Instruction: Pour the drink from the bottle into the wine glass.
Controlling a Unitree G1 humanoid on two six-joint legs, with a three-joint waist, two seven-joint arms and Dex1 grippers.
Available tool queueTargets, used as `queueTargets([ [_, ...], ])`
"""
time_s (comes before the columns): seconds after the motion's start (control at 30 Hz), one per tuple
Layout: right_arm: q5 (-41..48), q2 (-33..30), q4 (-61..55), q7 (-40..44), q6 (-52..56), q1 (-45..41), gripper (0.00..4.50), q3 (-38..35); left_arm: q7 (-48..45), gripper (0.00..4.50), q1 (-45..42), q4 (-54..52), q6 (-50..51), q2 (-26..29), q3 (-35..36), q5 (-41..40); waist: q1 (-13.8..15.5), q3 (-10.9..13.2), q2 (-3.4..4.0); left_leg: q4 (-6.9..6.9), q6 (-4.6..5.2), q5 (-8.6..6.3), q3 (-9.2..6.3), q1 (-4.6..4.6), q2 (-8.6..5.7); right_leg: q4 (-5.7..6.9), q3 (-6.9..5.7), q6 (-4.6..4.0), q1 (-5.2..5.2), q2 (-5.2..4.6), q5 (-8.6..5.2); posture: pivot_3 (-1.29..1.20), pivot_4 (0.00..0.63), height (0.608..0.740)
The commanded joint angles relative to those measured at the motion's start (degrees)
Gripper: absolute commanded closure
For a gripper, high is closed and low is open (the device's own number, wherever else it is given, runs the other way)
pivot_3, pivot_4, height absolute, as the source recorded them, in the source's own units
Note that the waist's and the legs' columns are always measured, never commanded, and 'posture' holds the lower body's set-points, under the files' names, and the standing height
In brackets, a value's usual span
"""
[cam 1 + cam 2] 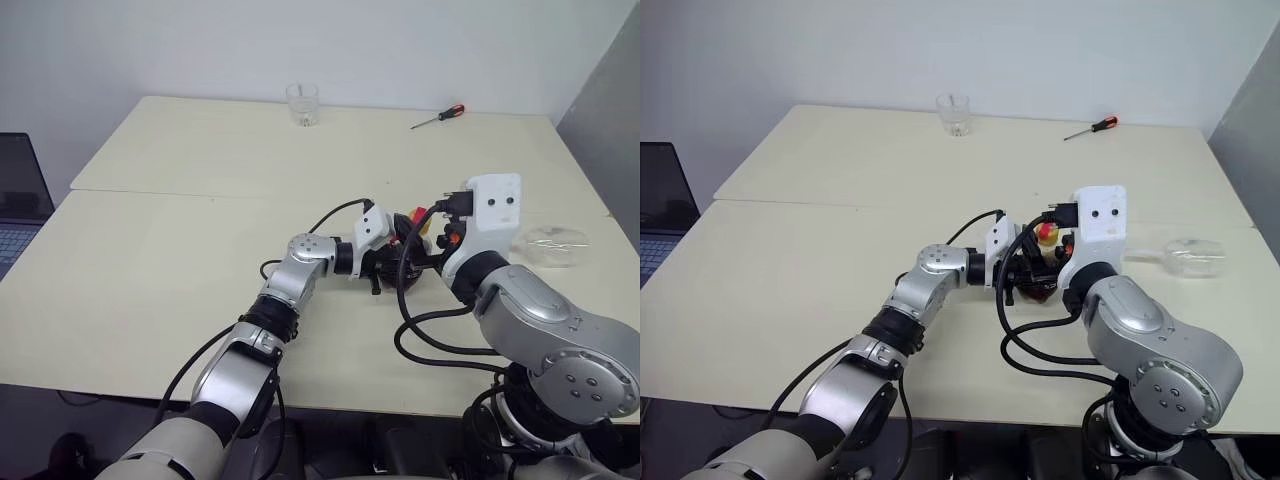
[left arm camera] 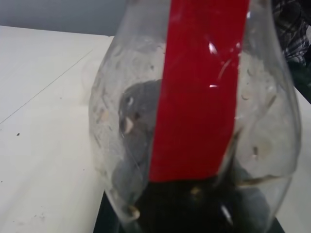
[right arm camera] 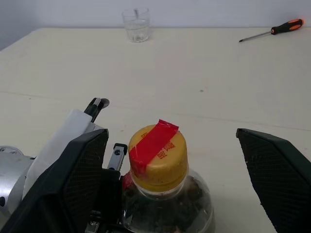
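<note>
Bottle (image 3: pixel 165 194) stands upright near the middle of the cream table (image 1: pixel 170 280), toward the robot's side, yellow cap (image 3: pixel 158 153) still on with a red tape strip (image 3: pixel 151 143) running over the top and down the clear body; faint print on the cap, too small to read. Dark drink (image 2: pixel 194 204) sits low in the bottle, upper walls wet with droplets. Left gripper (image 1: pixel 1025 275) is clamped on the bottle body from the robot's left, fingers pressed against the plastic. Right gripper (image 3: pixel 172 179) is spread wide, one black finger (image 3: pixel 68 189) on either side of the cap, not touching it. Wine glass (image 1: pixel 1185 255) lies on its side on the table to the right of the bottle, near the right edge, looks empty. Short clear tumbler (image 1: pixel 302 104) stands upright at the far edge of the table, contents cannot tell. Red-and-black-handled screwdriver (image 1: pixel 438 117) lies near the far right corner. Laptop (image 1: pixel 20 195) sits off the table's left edge. Seam between two tabletops runs across the middle; wide bare surface on the left half and between bottle and tumbler.
</note>
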Motion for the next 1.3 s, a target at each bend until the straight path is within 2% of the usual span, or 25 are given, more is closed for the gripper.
queueTargets([
  [0.03,-0.62,0.55,-5.04,0.41,0.51,-0.19,0.0,0.06,0.09,3.65,-0.89,-1.88,-1.33,-0.17,0.97,-0.46,-0.01,0.0,0.0,0.0,0.0,0.0,0.0,0.0,0.0,0.0,0.0,0.0,0.0,0.0,0.0,0.0,0.15,0.74],
  [0.17,-1.56,0.8,-5.03,1.31,0.51,-0.14,1.18,0.24,0.26,3.65,-0.68,-2.1,-1.39,0.17,0.96,-0.33,-0.02,0.0,0.0,0.0,0.0,0.0,0.0,0.0,0.0,0.0,0.0,0.0,0.0,0.0,0.0,0.0,0.15,0.74],
  [0.37,-2.73,0.79,-5.03,3.24,0.51,-0.22,3.23,0.26,0.78,3.66,-0.55,-2.49,-1.17,0.5,1.14,-0.41,-0.02,0.0,0.0,0.0,0.0,0.0,0.0,-0.01,0.0,-0.02,-0.01,0.0,0.0,0.0,0.0,0.0,0.15,0.74],
  [0.57,-4.06,-0.68,-4.64,6.05,0.51,-0.4,3.29,0.52,1.09,3.68,-0.16,-2.97,-1.05,0.55,1.05,-0.53,-0.01,0.0,0.0,0.0,0.0,0.0,-0.01,-0.01,0.0,-0.01,-0.01,0.0,0.0,0.0,0.0,0.0,0.15,0.74],
  [0.7,-1.7,-9.38,-1.12,16.68,-2.42,-1.8,3.29,-2.49,1.43,3.71,0.01,-3.56,-0.54,0.1,0.89,-0.61,-0.01,0.0,0.0,0.0,0.01,0.0,0.03,-0.02,-0.02,-0.06,0.0,0.0,0.01,-0.02,0.0,0.0,0.15,0.74],
  [0.83,-0.46,-23.99,13.3,42.92,-23.09,2.19,3.29,-2.64,1.07,3.71,0.58,-4.82,0.11,0.05,0.41,-0.66,-0.01,0.01,-0.01,0.0,0.02,-0.01,0.01,-0.02,-0.06,-0.19,-0.01,0.01,0.07,-0.02,0.0,0.0,0.15,0.74],
  [0.9,-4.79,-33.78,24.49,59.9,-35.33,2.43,3.29,3.26,0.55,3.71,0.81,-5.77,0.48,0.19,0.02,-0.68,-0.03,0.01,0.0,-0.01,0.04,-0.02,0.01,0.0,-0.11,-0.22,0.0,0.01,0.09,-0.02,0.0,0.0,0.15,0.74],
  [0.97,-6.19,-39.18,31.94,70.15,-41.93,1.32,3.29,7.26,0.54,3.71,0.94,-6.24,0.68,0.3,-0.06,-0.7,-0.14,0.01,-0.01,-0.01,0.06,-0.03,0.01,0.03,-0.16,-0.25,0.0,0.02,0.1,-0.01,0.01,0.0,0.15,0.74],
  [1.07,-11.14,-46.68,44.74,92.0,-54.17,-3.8,3.29,17.34,1.38,3.71,1.57,-7.21,0.79,0.3,0.08,-0.51,-0.34,0.06,0.05,-0.01,0.09,-0.05,0.02,0.07,-0.14,-0.24,0.02,0.02,0.06,0.07,0.01,0.0,0.15,0.74],
  [1.1,-12.58,-47.69,48.5,96.75,-56.89,-6.01,3.29,19.87,1.59,3.72,2.08,-8.0,1.08,0.28,-0.04,-0.48,-0.44,0.06,0.07,-0.03,0.09,-0.05,0.02,0.07,-0.14,-0.23,0.0,0.02,0.05,0.09,0.01,0.0,0.15,0.74],
  [1.17,-13.99,-47.92,53.06,101.17,-60.03,-8.66,3.29,22.08,1.77,3.74,2.66,-8.97,1.51,0.3,-0.2,-0.48,-0.41,0.07,0.06,-0.03,0.09,-0.05,0.04,0.09,-0.11,-0.23,0.01,0.01,0.04,0.11,0.01,0.0,0.15,0.74],
  [1.3,-20.93,-43.58,65.41,107.4,-71.28,-16.59,3.29,27.05,2.9,3.75,4.8,-12.67,3.48,0.55,-0.41,-0.69,-0.68,0.08,0.09,0.02,0.09,-0.05,0.0,0.11,-0.07,-0.13,0.07,0.01,0.03,0.19,0.01,0.0,0.15,0.74],
])
